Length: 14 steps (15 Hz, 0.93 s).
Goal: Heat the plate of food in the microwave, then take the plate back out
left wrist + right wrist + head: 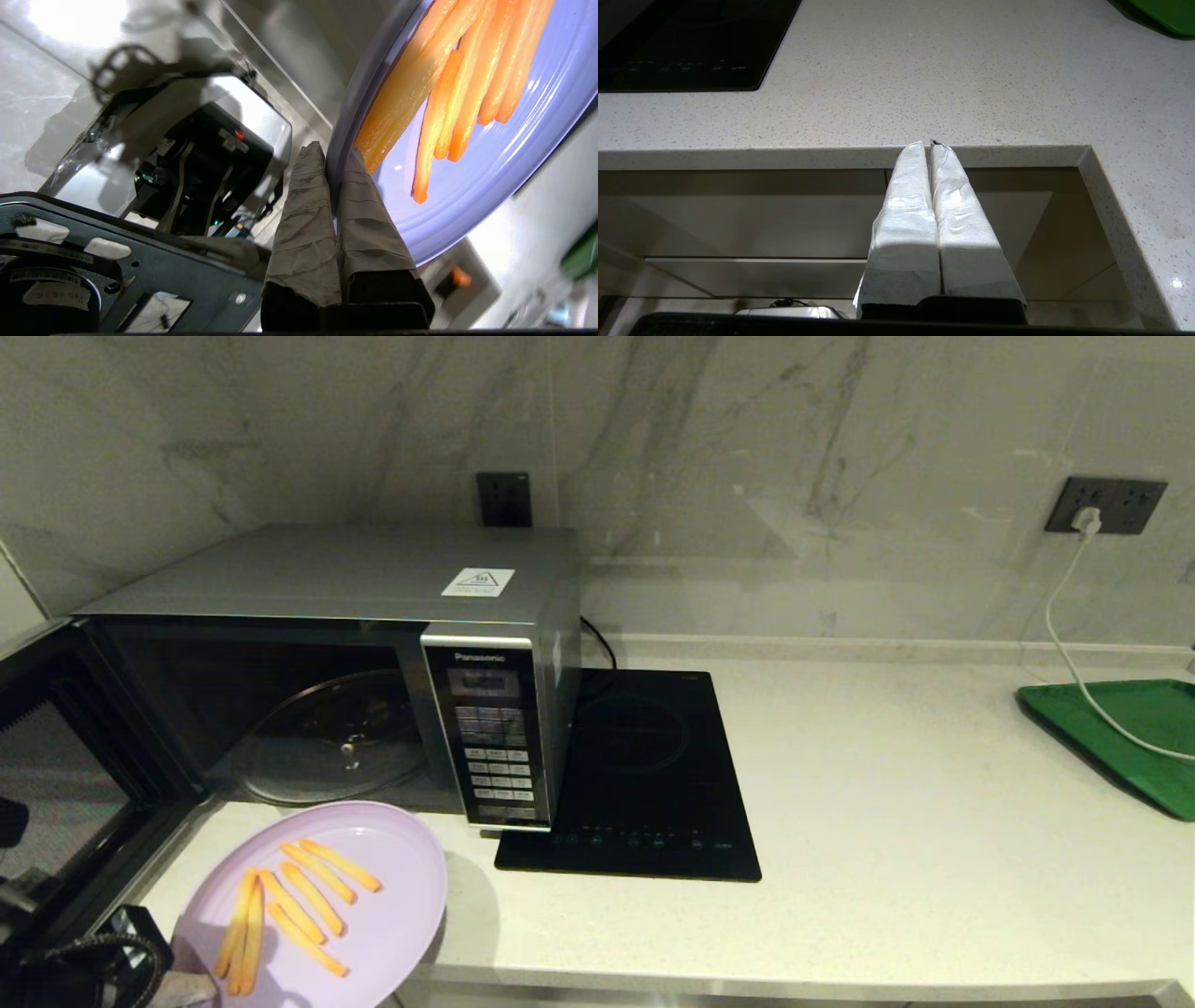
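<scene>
The left end effector (332, 154), its two fingers wrapped in wrinkled grey cloth tape, pinches the rim of the plate of food (373, 859) at the lower left of the head view. The plate is round, flat and smooth pale lilac, with a raised lip; it hangs at the front edge of the bench (887, 821), partly past it, just in front of the microwave (373, 616). Thin orange-yellow fry-like sticks (299, 901) lie in a loose fan across the plate's centre.

The microwave is a boxy silver-grey Panasonic with a brushed metal top, a white triangle sticker and a glossy button panel. Its dark door (65, 775) stands swung out at the left of the frame, showing the round glass turntable (327, 737) inside.

To its right lies a flat glossy black induction hob (644, 775) on the speckled pale stone bench; a green rectangular tray (1120, 737) sits at the far right.

The right end effector (930, 145), fingers pressed together with nothing between, hangs by the bench's front edge.
</scene>
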### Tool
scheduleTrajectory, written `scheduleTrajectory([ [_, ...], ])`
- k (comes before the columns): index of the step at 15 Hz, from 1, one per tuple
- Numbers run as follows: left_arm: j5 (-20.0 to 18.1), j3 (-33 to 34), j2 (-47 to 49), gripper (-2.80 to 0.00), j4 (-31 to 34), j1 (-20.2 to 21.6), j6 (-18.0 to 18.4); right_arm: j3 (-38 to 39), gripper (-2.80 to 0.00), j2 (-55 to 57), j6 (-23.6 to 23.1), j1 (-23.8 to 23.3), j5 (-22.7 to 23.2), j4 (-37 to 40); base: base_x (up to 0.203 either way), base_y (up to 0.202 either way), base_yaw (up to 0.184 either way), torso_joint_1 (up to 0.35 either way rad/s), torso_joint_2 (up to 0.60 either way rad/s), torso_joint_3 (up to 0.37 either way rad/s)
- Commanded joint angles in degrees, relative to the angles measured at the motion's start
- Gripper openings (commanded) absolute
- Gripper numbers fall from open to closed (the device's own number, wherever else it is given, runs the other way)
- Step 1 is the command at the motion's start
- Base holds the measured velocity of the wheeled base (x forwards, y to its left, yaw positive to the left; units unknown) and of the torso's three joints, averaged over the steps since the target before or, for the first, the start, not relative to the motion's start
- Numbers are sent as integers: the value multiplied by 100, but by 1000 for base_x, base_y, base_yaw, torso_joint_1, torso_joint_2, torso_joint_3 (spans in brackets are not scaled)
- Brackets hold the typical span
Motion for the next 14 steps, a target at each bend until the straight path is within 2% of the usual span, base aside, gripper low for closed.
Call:
scheduleTrajectory([
  [1, -111, 194, -270, -280, 37, -370, 52, -3, -280, 0, 2, 1, -3, 10, 0, 0, 0, 0, 0, 0],
  [4, -128, 249, 22, -280, 38, -1253, -12, 0, -280, 0, 2, 1, -3, 10, 0, 0, 0, 0, 0, 0],
  [8, -93, -198, 905, -280, 0, -2481, -546, -2, -280, 0, 2, 1, -3, 10, 0, 0, 0, 0, 0, 0],
  [10, 64, -555, 1453, -280, -2, -2974, -827, -3, -280, 0, 2, 1, -3, 10, 0, 0, 0, 0, 0, 0],
  [12, 386, -972, 2100, -280, -3, -3352, -1182, 6, -280, 0, 2, 1, -3, 10, 0, 0, 0, 0, 0, 0],
  [14, 583, -1245, 2534, -280, -68, -3683, -1345, -3, -280, 0, 2, 1, -3, 10, 0, 0, 0, 0, 0, 0],
])
